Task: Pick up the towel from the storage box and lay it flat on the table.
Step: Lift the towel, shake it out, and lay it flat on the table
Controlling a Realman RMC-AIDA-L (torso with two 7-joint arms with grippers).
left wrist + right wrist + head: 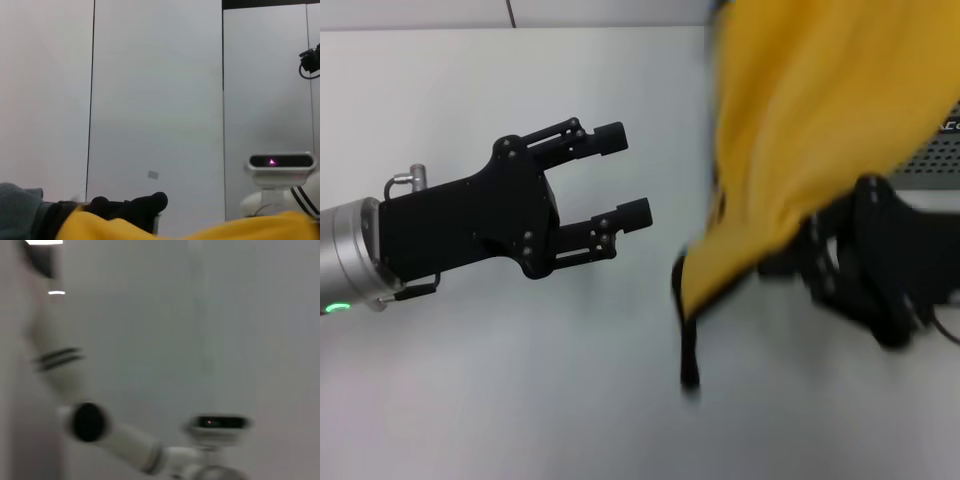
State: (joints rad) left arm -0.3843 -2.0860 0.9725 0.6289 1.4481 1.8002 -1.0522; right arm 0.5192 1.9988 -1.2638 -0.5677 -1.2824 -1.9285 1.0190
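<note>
Reaching in from nine o'clock of your head view, the black two-fingered left gripper (625, 175) hovers above the plain white smooth table (500, 400) with its fingers spread apart and nothing between them. At about three o'clock from it hangs the soft yellow towel with black piped edge (800, 130), lifted clear of the table; its lowest corner droops to a dark trailing tip just above the surface near centre. The top of the cloth runs out of view, so you cannot see how high it goes. Behind the towel's lower edge sits the black right gripper (865, 255), largely covered by the cloth and blurred; its fingers are closed on the towel. At two o'clock, a sliver of the grey-green perforated plastic storage box (935, 160) peeks out, mostly hidden. Your left wrist view shows the yellow cloth (200, 231) along one edge.
</note>
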